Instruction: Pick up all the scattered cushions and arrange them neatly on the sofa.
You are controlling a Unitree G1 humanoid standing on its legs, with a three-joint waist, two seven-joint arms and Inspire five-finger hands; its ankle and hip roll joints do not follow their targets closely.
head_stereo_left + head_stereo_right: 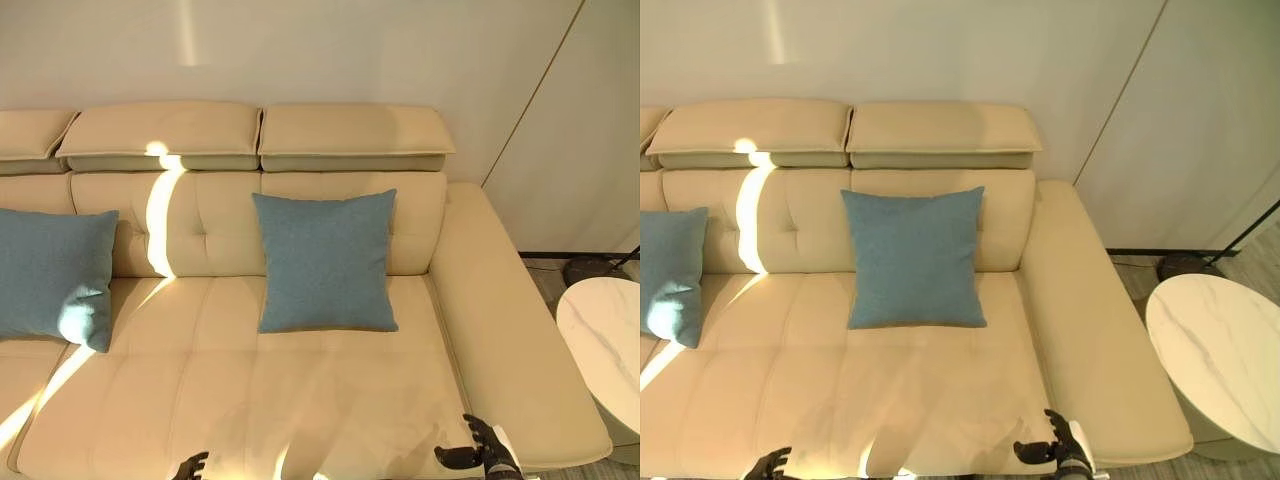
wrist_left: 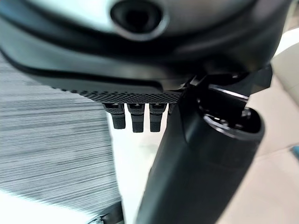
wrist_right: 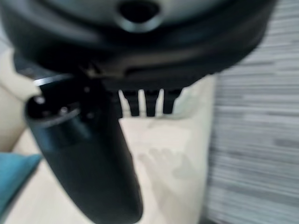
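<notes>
You have two blue cushions on the cream sofa (image 1: 300,390): one cushion (image 1: 325,262) upright against the backrest, another cushion (image 1: 52,272) leaning further left. Your left hand (image 1: 190,466) and right hand (image 1: 478,450) hover empty, fingers relaxed, over the seat's front edge

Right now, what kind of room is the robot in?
Most likely a living room. A big cream sofa stands against a plain wall, with two blue cushions propped against its backrest, and a round white marble-look side table stands beside its right end.
</notes>
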